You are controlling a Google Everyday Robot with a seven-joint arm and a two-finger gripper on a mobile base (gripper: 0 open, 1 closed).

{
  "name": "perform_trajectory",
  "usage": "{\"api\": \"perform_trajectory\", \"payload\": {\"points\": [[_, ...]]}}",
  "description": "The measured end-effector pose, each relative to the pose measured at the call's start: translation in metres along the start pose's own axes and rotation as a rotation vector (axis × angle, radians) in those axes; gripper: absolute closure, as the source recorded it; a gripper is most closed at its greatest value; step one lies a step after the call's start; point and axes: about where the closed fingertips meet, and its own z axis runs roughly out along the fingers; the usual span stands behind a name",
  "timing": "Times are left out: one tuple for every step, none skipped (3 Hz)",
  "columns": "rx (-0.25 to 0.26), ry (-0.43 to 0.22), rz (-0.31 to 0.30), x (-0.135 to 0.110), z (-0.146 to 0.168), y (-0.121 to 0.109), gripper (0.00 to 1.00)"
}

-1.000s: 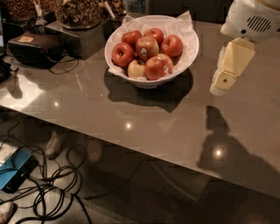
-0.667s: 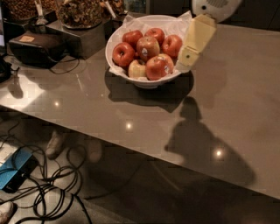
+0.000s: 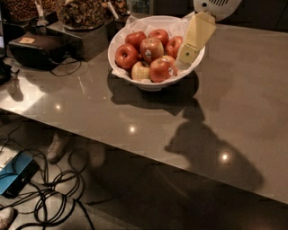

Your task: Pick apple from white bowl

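The white bowl (image 3: 150, 84) stands at the back middle of the grey table (image 3: 238, 99), lined with crinkled white paper and holding several apples. The apple (image 3: 151, 47), red with yellowish streaks and a small pale sticker, lies on top at the bowl's centre. Plain red apples (image 3: 126, 55) and a pale yellow-green apple (image 3: 140, 70) lie around it, and another stickered red apple (image 3: 162, 69) is at the front. My gripper (image 3: 186, 55), pale yellow, hangs tilted over the bowl's right side, just right of the apples, its tip close to the front right apple.
A black box with a cable (image 3: 38, 49) and jars of snacks (image 3: 81, 12) stand at the back left of the table. The table's front edge runs diagonally from left to lower right. Below it on the floor lie tangled cables (image 3: 54, 197) and a blue object (image 3: 15, 173).
My gripper has moved left from beside the bowl to over its right side and has stayed at about the same height. The bowl and apples have not moved.
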Motion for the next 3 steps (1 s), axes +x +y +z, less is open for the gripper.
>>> {"api": "perform_trajectory", "payload": {"points": [[-0.011, -0.048, 0.076, -0.020, 0.004, -0.013, 0.00], [-0.014, -0.082, 0.139, -0.044, 0.005, -0.029, 0.00], [-0.019, -0.099, 0.181, -0.062, 0.007, -0.039, 0.02]]}}
